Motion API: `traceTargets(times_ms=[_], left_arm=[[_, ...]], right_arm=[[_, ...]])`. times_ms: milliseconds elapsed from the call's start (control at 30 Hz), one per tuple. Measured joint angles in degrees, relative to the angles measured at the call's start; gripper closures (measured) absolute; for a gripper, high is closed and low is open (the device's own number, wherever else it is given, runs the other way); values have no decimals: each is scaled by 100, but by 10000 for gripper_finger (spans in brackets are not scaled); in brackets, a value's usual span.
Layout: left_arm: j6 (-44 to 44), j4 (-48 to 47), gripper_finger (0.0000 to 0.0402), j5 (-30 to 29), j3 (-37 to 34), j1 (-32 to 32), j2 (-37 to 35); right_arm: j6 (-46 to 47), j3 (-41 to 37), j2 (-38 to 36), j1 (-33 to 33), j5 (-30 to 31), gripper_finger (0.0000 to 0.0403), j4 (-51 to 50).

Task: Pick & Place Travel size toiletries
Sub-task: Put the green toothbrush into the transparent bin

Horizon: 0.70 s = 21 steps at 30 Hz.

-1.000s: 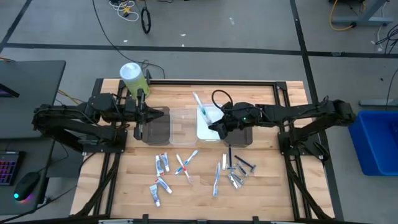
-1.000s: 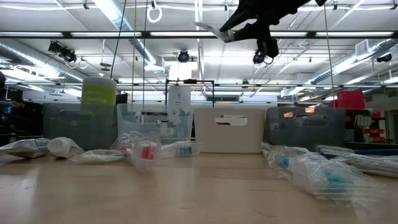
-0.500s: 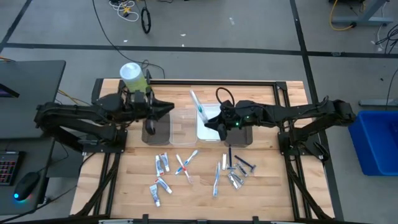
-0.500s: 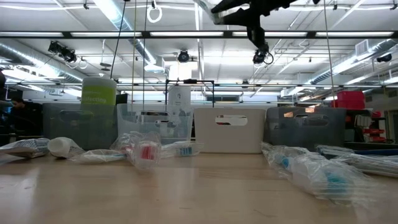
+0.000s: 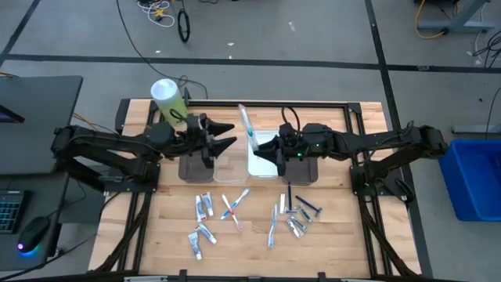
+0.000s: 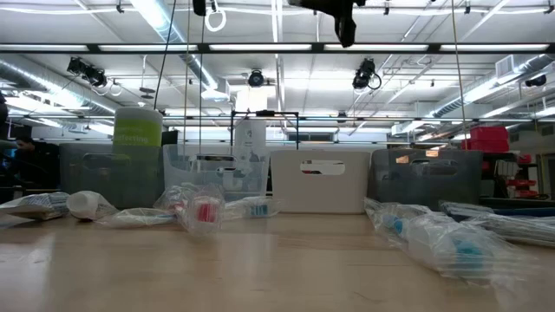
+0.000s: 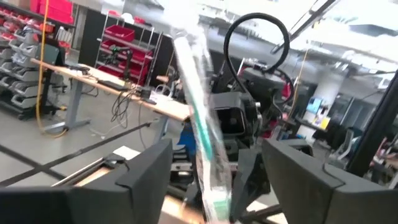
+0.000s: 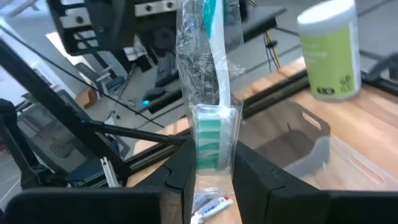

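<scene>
Wooden table (image 5: 258, 235), trays at rear. Right gripper (image 8: 211, 165) clamps a wrapped toothbrush (image 8: 208, 74); left gripper (image 5: 227, 135), jaws apart, should close squarely on the wrapper's free end.

From where I sit, the overhead view is evenly and brightly lit, with only soft, short shadows beneath the arms on the table (image 5: 329, 227) and no hard glare on the wood. In the low view the light comes from long ceiling strips (image 6: 165, 17) that bloom white, leaving the arm parts at the top as dark silhouettes; the nearest wrapped packets (image 6: 451, 243) are out of focus, and the far room is sharper. The left wrist picture is smeared with motion blur, with the wrapped toothbrush (image 7: 202, 137) streaked. The right wrist view is sharper, its wrapper (image 8: 202, 68) catching small highlights, with a washed-out bright background.
</scene>
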Motion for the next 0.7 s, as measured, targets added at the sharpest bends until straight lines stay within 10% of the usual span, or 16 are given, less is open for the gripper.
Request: traceTargets(times_ms=[700], left_arm=[[-382, 1721, 151, 435, 4, -7, 1193]], right_arm=[[-174, 0, 0, 189, 13, 313, -317]])
